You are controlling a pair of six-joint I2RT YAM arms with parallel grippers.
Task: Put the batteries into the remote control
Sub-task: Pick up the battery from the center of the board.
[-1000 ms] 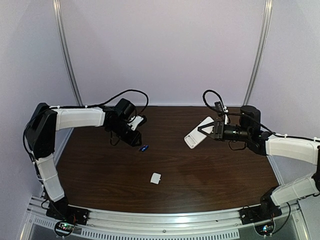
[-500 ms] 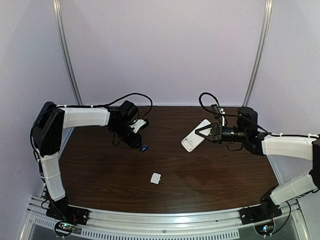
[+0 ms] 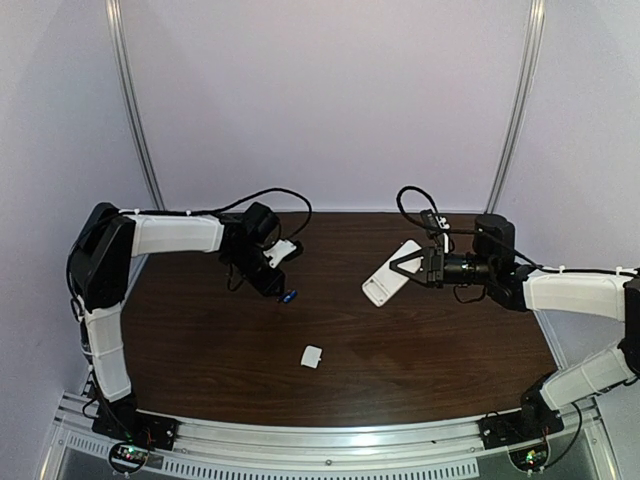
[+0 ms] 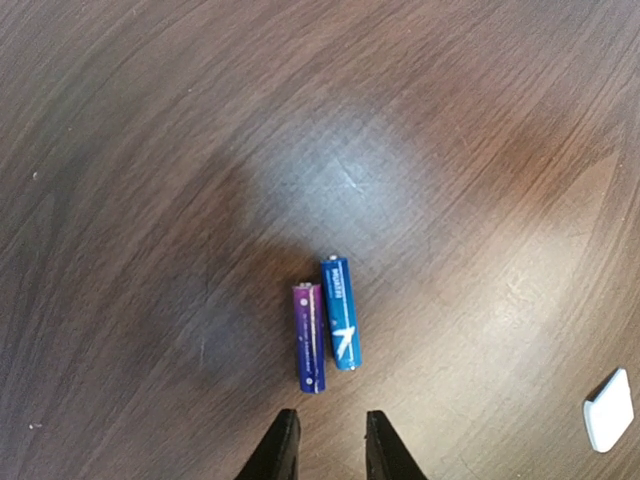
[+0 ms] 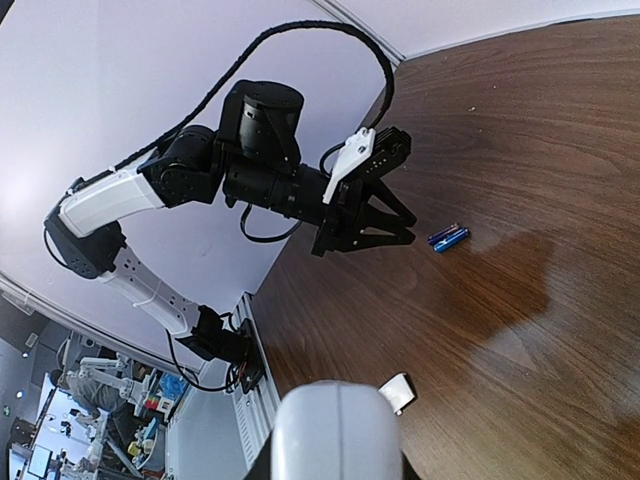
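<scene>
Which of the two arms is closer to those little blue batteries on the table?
Left. The left end effector hangs just beside the batteries, open; the right end effector is across the table, holding the remote control.

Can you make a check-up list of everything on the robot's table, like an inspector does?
Surface: dark wooden table, with some glare patches.
Job's things: two batteries lie side by side on the table; the remote control is held tilted in the right tool.
Clutter: small white cover piece lying alone nearer the front.
Grippers: left tool slightly open, empty, just short of the batteries; right tool shut on the remote control.
Cables: black cables loop above each wrist, away from the batteries.
Surroundings: pale walls, metal posts.
</scene>
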